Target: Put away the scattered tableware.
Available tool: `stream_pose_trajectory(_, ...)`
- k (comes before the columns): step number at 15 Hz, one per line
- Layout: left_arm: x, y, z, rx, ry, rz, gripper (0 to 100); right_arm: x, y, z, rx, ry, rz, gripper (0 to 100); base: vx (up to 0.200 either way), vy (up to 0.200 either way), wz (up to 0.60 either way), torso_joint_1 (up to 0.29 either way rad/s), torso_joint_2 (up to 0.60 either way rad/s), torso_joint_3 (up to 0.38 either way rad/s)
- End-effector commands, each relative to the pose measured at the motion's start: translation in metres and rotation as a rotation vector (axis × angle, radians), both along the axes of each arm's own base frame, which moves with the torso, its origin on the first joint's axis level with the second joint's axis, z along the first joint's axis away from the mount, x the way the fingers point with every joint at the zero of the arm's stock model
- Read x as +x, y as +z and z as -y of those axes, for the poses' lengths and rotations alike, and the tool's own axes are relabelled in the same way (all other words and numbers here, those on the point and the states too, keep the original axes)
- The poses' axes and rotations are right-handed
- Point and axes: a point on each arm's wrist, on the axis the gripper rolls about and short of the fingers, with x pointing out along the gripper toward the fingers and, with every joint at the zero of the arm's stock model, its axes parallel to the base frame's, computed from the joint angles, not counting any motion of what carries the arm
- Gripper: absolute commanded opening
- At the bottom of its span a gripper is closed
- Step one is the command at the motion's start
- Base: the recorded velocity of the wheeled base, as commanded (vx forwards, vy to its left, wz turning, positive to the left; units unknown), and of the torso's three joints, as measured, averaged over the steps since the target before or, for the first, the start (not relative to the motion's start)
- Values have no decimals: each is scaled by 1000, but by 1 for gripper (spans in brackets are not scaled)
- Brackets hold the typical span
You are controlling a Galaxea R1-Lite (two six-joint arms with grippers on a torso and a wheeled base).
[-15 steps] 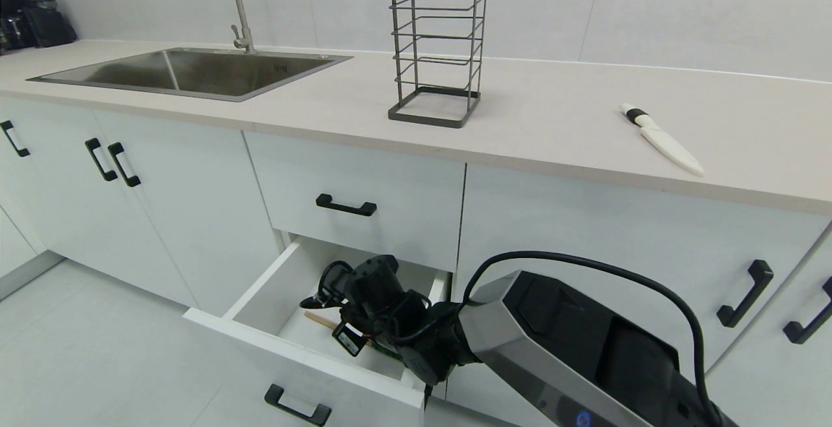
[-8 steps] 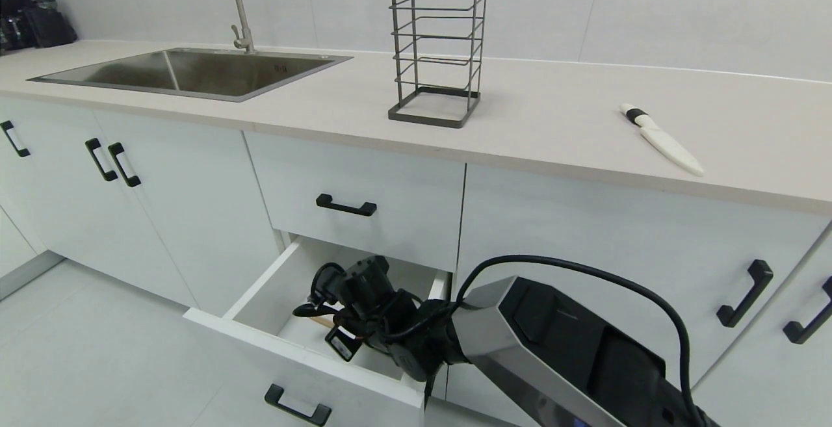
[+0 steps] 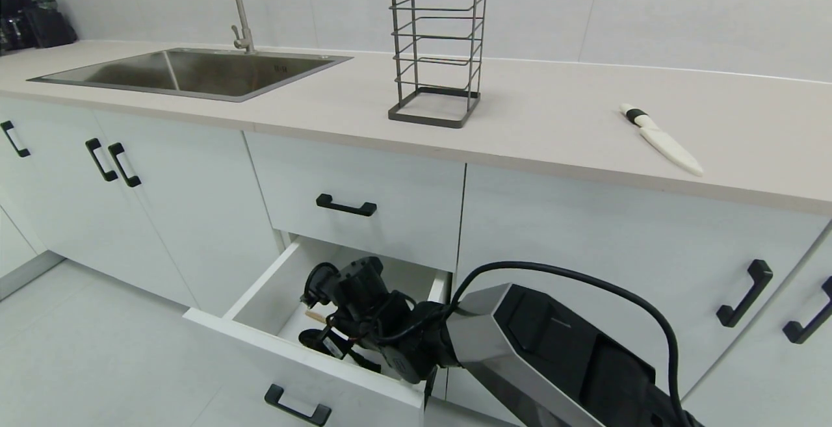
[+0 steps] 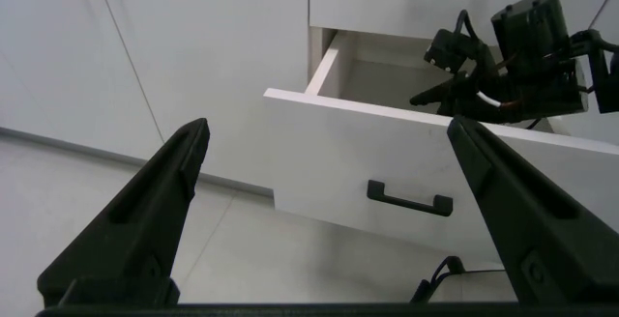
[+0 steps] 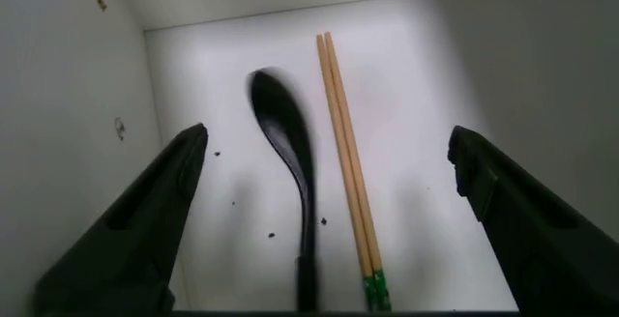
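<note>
The lower drawer (image 3: pixel 260 339) stands pulled out under the counter. On its white floor lie a black spoon (image 5: pixel 290 153) and, right beside it, a pair of wooden chopsticks (image 5: pixel 346 153). My right gripper (image 5: pixel 326 162) hangs inside the drawer just above them, open, with nothing between its fingers. From the head view the spoon's bowl (image 3: pixel 316 338) shows beneath that gripper (image 3: pixel 338 329). My left gripper (image 4: pixel 329 129) is open and holds nothing, low in front of the drawer's front panel (image 4: pixel 387 153). A white knife (image 3: pixel 662 139) with a black band lies on the counter at the right.
A tall wire rack (image 3: pixel 437 43) stands on the middle of the counter, with a steel sink (image 3: pixel 188 73) and tap to its left. Closed drawers and cabinet doors with black handles flank the open drawer. The drawer's side wall (image 5: pixel 77 114) is near the right gripper.
My right gripper sank lower into the drawer and opened. The black spoon it held has dropped to the drawer floor beside the chopsticks.
</note>
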Motion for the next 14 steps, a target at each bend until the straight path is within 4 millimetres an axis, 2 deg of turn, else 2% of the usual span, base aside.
stream_pose_trajectory(1,0,0,0,1,0,1,100,0,-1,-2,6,1,4,100,0,0,0,0,0,0)
stream_pose_trajectory(3,0,0,0,-1,0,1,100,-6,7,-8,51,-4,0,100,0,0,0,0,0,0)
stream_pose_trajectory(4,0,0,0,-1,0,-2,100,-7,21,-11,81,-4,6,100,0,0,0,0,0,0)
stream_pose_trajectory(5,0,0,0,-1,0,-2,100,-11,44,-16,141,7,46,100,0,0,0,0,0,0)
stream_pose_trajectory(10,0,0,0,-1,0,-1,100,-29,98,-27,285,52,148,100,0,0,0,0,0,0)
stream_pose_trajectory(12,0,0,0,1,0,1,100,-37,108,-25,298,63,154,100,0,0,0,0,0,0)
stream_pose_trajectory(14,0,0,0,-1,0,-1,100,-53,129,-16,305,80,161,100,0,0,0,0,0,0)
